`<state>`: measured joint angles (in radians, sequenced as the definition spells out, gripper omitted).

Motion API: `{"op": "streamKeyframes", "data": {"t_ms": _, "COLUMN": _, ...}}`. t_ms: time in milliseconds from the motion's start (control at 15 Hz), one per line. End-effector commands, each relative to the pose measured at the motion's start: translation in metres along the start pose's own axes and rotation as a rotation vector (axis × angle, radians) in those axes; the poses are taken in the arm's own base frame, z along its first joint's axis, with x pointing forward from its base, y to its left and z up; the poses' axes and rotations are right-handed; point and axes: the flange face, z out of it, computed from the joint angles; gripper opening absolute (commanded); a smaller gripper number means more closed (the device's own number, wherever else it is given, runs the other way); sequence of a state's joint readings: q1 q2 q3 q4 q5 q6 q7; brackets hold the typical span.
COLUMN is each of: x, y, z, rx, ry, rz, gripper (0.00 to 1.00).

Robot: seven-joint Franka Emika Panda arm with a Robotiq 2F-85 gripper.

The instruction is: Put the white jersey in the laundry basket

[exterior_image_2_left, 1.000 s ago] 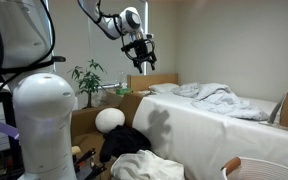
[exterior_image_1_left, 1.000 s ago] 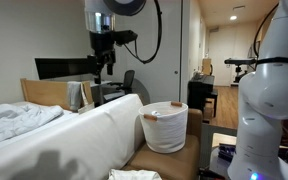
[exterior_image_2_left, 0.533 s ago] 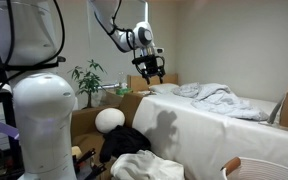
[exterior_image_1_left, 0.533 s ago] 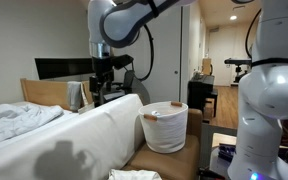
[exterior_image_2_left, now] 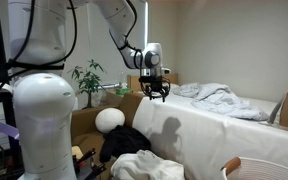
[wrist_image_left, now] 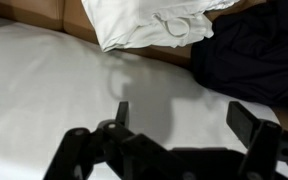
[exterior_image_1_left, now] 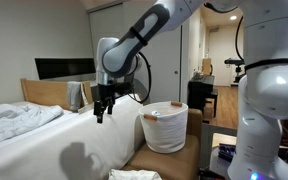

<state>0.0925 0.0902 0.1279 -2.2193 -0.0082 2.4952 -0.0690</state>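
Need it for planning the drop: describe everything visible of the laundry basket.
The laundry basket is a round, white, soft-looking tub with tan handles at its rim. It stands upright, open-topped, on a brown surface beside the white bed. Its inside is partly visible here. The gripper hangs apart from it, over the bed.

1. The arm [exterior_image_1_left: 149,30] was glossy white, built of rounded segments with grey bands at the joints.
2. The gripper [exterior_image_1_left: 101,116] was black and boxy.
3. A thin black cable [exterior_image_1_left: 147,78] curved beside the wrist.

Exterior views from opposite sides of the bed [exterior_image_1_left: 24,145], arm [exterior_image_1_left: 149,30] shared; wrist view close, seemingly downward.
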Motion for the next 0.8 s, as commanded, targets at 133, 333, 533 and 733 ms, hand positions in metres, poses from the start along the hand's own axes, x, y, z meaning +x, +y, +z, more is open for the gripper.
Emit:
{"op": "streamKeyframes", "data": {"t_ms": 133, "x": -0.004, "y": 0.021, "z": 0.067, "rx": 0.074, "ry": -0.036, "rz": 0.066, "gripper": 1.0}}
{"op": "streamKeyframes", "data": {"t_ms": 333, "x": -0.008, "y": 0.021, "z": 0.095, "rx": 0.108, "ry": -0.063, "rz": 0.099, "gripper": 1.0}}
{"op": "streamKeyframes", "data": {"t_ms": 533, "x": -0.01, "y": 0.019, "z": 0.099, "rx": 0.089, "ry": -0.095, "rz": 0.106, "gripper": 1.0}}
{"op": "streamKeyframes", "data": {"t_ms": 733, "x": -0.008, "y": 0.019, "z": 0.102, "rx": 0.091, "ry": -0.098, "rz": 0.105, "gripper": 1.0}}
